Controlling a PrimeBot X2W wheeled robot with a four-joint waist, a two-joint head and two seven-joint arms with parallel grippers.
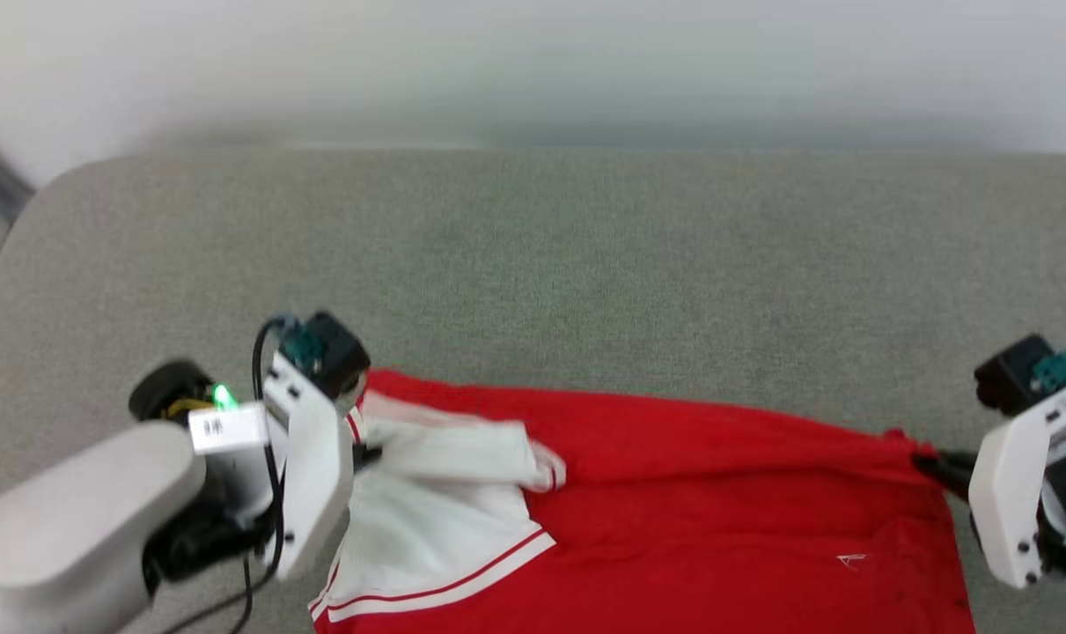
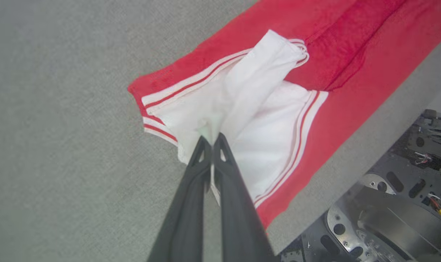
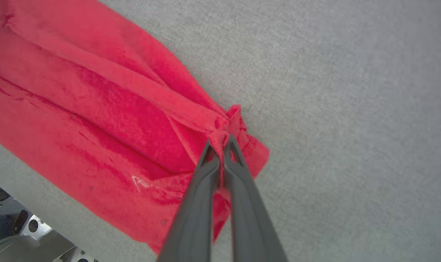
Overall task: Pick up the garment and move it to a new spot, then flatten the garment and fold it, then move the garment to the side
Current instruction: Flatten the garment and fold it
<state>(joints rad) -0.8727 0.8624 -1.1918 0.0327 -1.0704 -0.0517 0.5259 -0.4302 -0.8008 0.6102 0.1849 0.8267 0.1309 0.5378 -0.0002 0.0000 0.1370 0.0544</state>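
Gray cloth covers the table (image 1: 585, 264) in front of me. On the near side lies the red jersey (image 1: 717, 493), pulled out long from left to right. My left gripper (image 2: 211, 140) is pinched tight on a white sleeve (image 2: 256, 80) at the jersey's left end. My right gripper (image 3: 221, 142) is pinched tight on a red corner at the right end. Red and white stripes (image 2: 300, 120) run along the sleeve edges. A tiny white mark (image 3: 140, 182) sits on the red cloth near my right gripper.
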